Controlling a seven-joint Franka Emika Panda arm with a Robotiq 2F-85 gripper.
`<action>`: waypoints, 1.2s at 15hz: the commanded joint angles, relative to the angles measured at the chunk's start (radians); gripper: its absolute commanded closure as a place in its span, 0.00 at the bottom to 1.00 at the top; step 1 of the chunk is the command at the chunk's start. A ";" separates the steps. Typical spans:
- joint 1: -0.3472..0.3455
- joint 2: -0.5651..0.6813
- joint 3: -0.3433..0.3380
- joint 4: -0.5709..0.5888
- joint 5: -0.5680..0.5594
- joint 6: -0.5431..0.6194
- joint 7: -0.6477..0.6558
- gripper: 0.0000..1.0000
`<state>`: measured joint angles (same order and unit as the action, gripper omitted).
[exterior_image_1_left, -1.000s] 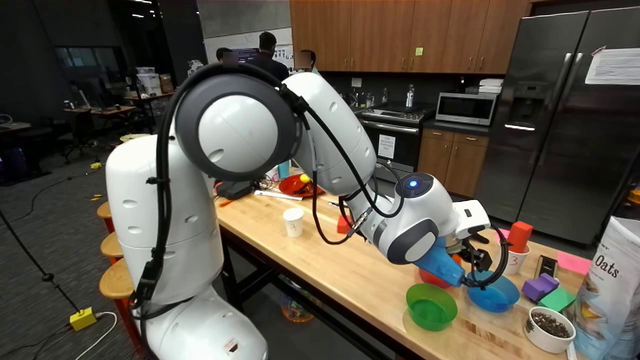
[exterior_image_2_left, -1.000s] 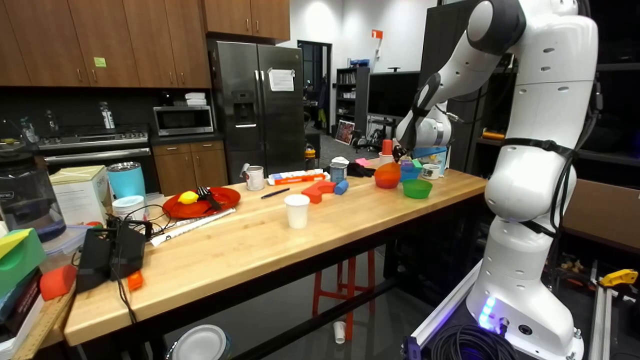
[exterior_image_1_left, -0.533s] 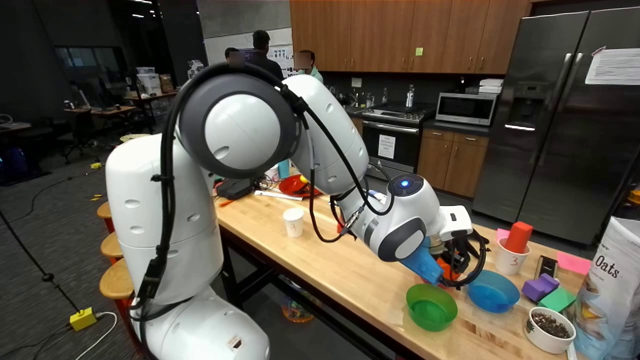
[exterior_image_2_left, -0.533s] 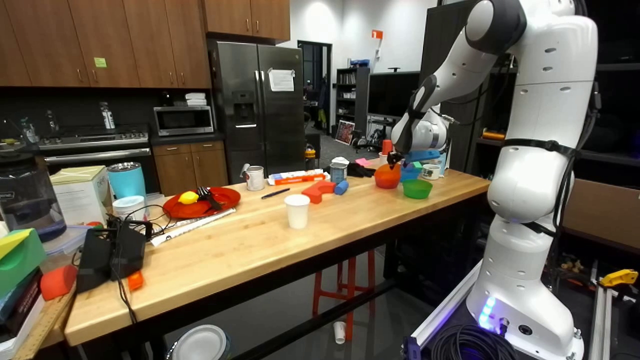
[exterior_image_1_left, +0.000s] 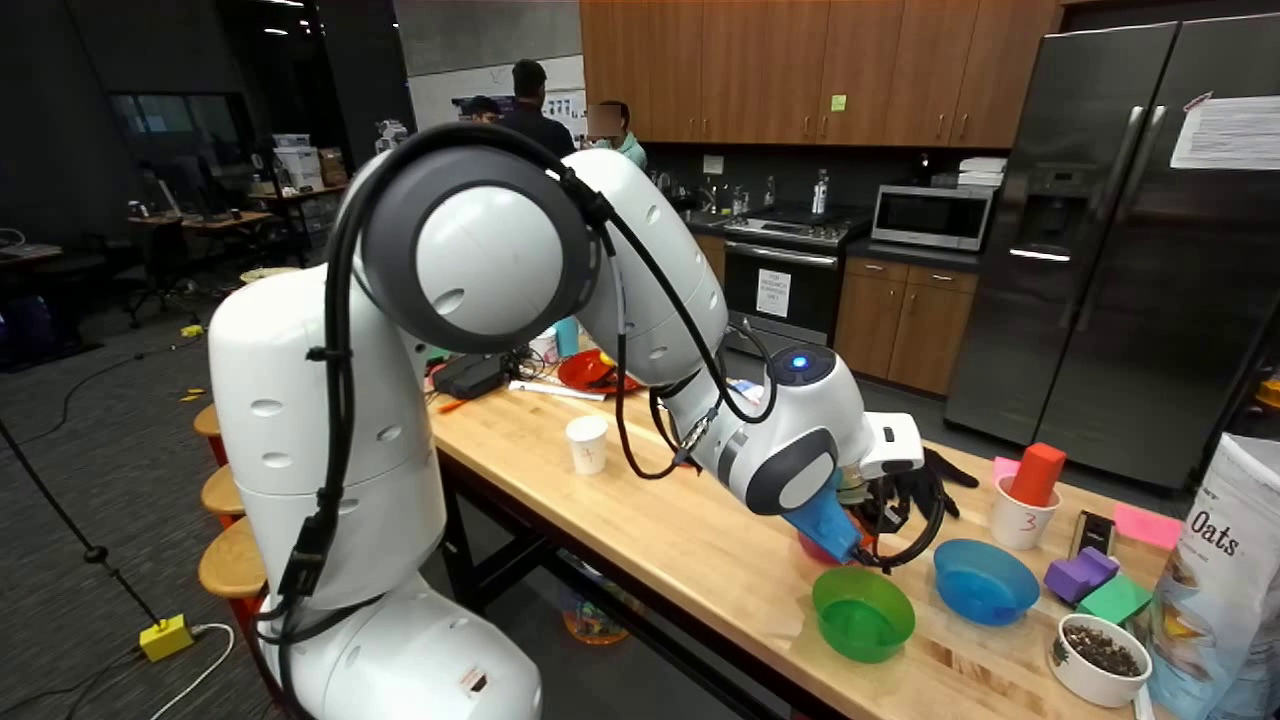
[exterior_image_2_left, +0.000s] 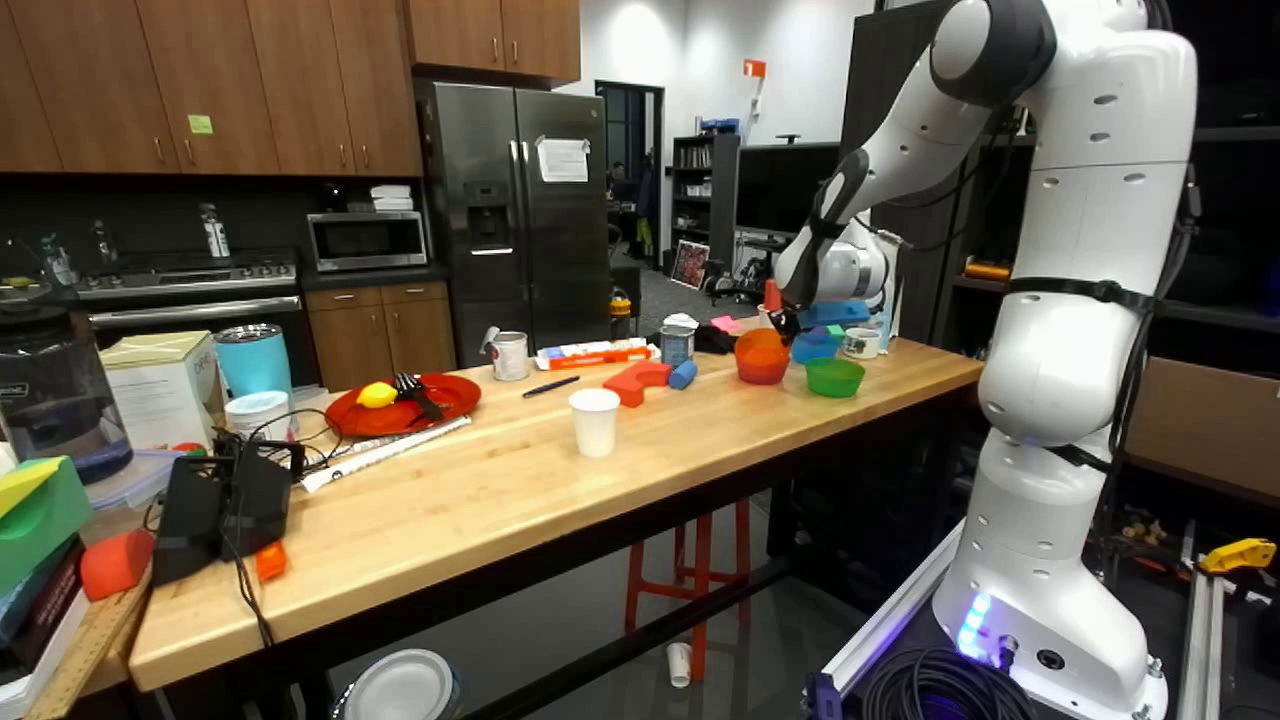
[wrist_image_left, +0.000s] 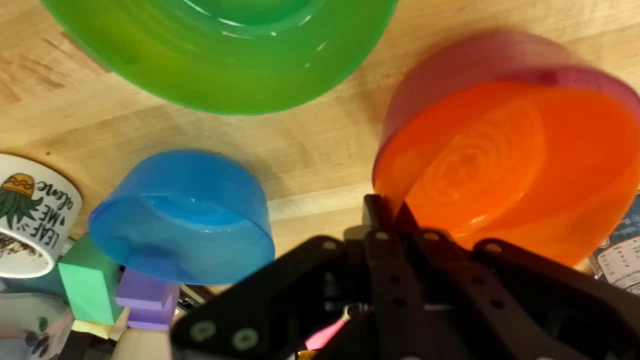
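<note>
Gripper (wrist_image_left: 390, 209) closed, tips pinching the rim of an orange bowl (wrist_image_left: 570, 150) in the wrist view; cannot tell if the rim of the pink bowl (wrist_image_left: 475, 62) is caught too; orange bowl sits inside pink bowl on the tabletop (exterior_image_2_left: 490, 500), pink wall showing along its left in the wrist view; green bowl (exterior_image_1_left: 863, 620) upright, near that pair, close to the near edge in an exterior view; blue bowl (exterior_image_1_left: 987, 585) to its right, apart from gripper; wrist view has purple block (wrist_image_left: 150, 295) and green block (wrist_image_left: 92, 287) just past blue bowl, plus white bowl (wrist_image_left: 37, 215) with lettering and plant drawing at left; in an exterior view that white bowl holds dark bits at near right, just beside oats bag (exterior_image_1_left: 1215, 560); cup marked 3 (exterior_image_1_left: 1020, 522) farther back with red block (exterior_image_1_left: 1037, 475) standing in it; black glove (exterior_image_1_left: 940, 478) behind gripper, partly hidden; pink paper (exterior_image_1_left: 1147, 525) at right; cup marked 4 (exterior_image_1_left: 587, 445) well apart to the left; in an exterior view, red plate (exterior_image_2_left: 460, 393) at left carries yellow lemon (exterior_image_2_left: 377, 395) and black fork (exterior_image_2_left: 420, 395); red bent block (exterior_image_2_left: 645, 376) lies just beside blue cylinder (exterior_image_2_left: 683, 375), between plate and stacked bowls.
</note>
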<state>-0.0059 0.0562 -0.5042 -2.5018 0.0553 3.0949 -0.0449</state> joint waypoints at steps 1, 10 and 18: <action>0.015 -0.049 -0.001 -0.024 -0.013 -0.024 0.040 1.00; -0.010 -0.174 0.087 -0.079 0.140 -0.042 0.004 0.99; 0.103 -0.259 0.029 -0.114 0.528 -0.113 -0.146 0.99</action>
<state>0.1019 -0.1532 -0.4421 -2.5819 0.5543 2.9899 -0.1499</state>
